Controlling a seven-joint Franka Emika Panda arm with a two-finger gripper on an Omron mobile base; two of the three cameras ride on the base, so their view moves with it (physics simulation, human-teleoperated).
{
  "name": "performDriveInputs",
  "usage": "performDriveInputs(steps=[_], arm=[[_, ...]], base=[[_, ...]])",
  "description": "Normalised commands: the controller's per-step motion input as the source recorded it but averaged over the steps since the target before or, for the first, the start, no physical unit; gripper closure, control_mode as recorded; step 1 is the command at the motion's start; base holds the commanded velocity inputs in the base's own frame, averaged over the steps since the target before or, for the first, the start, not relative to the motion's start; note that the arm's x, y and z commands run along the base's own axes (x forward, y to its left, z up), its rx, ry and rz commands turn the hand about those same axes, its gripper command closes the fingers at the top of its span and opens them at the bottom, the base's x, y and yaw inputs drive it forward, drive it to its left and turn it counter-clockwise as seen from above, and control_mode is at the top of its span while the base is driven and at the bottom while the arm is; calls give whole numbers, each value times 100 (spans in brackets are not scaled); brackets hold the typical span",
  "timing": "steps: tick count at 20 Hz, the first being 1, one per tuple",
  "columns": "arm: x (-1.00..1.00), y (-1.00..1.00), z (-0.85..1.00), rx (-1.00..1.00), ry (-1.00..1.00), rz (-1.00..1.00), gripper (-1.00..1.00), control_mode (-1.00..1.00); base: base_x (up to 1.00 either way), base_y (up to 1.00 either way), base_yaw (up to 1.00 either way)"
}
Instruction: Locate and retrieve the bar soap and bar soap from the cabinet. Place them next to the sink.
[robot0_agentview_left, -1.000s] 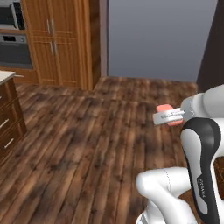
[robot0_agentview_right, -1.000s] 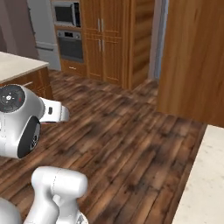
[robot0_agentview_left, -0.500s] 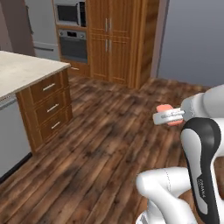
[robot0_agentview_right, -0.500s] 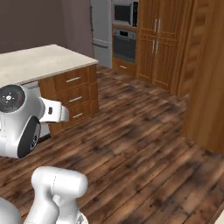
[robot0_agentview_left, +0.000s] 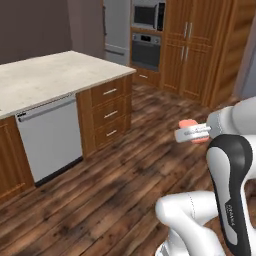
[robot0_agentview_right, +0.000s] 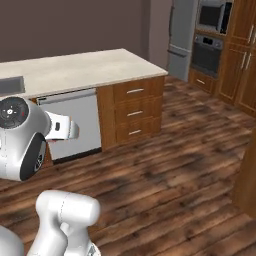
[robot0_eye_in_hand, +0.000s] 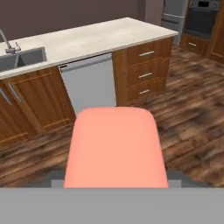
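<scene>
Gripper (robot0_agentview_left: 192, 133) seen clenched on bar soap (robot0_eye_in_hand: 116, 146), held in air above wood floor (robot0_agentview_left: 120, 195), clear of any surface. Soap's salmon-pink end seen protruding past fingers in left base view. Beyond, counter island (robot0_eye_in_hand: 87, 41) with pale top, dishwasher (robot0_eye_in_hand: 89, 83) set in its front, drawer stack (robot0_eye_in_hand: 146, 72) beside it. Sink (robot0_eye_in_hand: 22, 59) with faucet (robot0_eye_in_hand: 8, 43) set into counter at far left of hand view. Farther back, wall oven (robot0_agentview_left: 146, 50) and microwave (robot0_agentview_left: 147, 15) flanked by tall wood cabinets (robot0_agentview_left: 192, 47).
</scene>
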Motion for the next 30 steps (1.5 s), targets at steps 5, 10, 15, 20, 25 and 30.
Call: performDriveInputs(steps=[5, 10, 15, 20, 25, 30], arm=[[0, 0, 0, 0, 0, 0, 100, 100], [0, 0, 0, 0, 0, 0, 100, 100], [0, 0, 0, 0, 0, 0, 100, 100], [0, 0, 0, 0, 0, 0, 100, 100], [0, 0, 0, 0, 0, 0, 100, 100], [0, 0, 0, 0, 0, 0, 100, 100]], base=[[0, 1, 50], [1, 11, 45], [8, 15, 40], [36, 32, 18], [70, 18, 9], [89, 7, 10]])
